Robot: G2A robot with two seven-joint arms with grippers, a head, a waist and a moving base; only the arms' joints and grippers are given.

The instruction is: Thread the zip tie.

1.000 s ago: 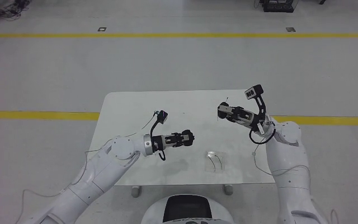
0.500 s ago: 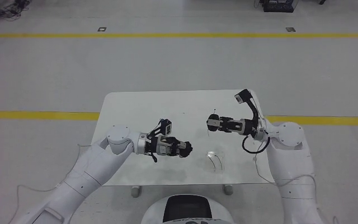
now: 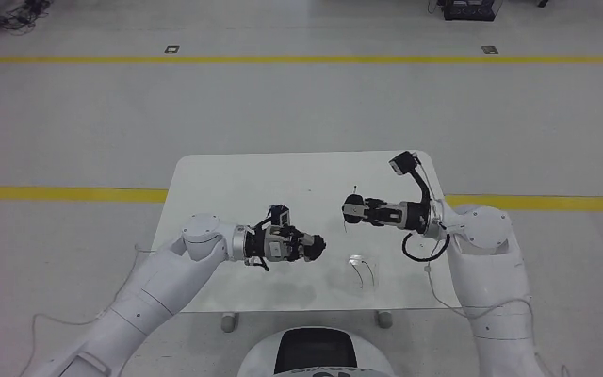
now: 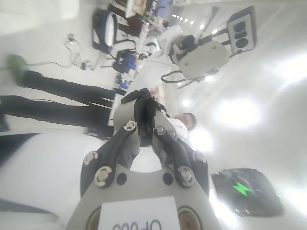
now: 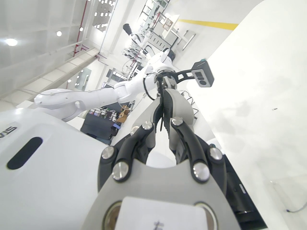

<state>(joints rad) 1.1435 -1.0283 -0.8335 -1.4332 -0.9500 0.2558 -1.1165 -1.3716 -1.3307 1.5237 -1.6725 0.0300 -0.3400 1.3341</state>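
The white table (image 3: 212, 184) is the big thing here, and both arms are held out over it, off its surface. As I judge it, the threading is barely begun. A tie is in hand and up off the table, but I see no loop formed and no end passed through a head. The two grippers hang near each other over the table's middle without touching. Bringing the tie's ends together and feeding one through is all left to do.

The right gripper (image 3: 350, 209) sits over the table's centre, a little toward its right side. Its fingers are pinched tight on the black zip tie (image 5: 162, 113). The tie runs up between the pads and pokes out past the tips as a thin strip, well above the table top.

The left gripper (image 3: 317, 247) is over the table's middle too, closer to the edge where the robot stands. Its fingers are drawn together at the tips, with ragged black material showing there. Whether that is padding or something held, I cannot tell.

On the table itself, close to the robot's edge and just right of centre, lies a small clear, squarish sheet or bag with two thin dark curved strips on it. What it is I can't make out.
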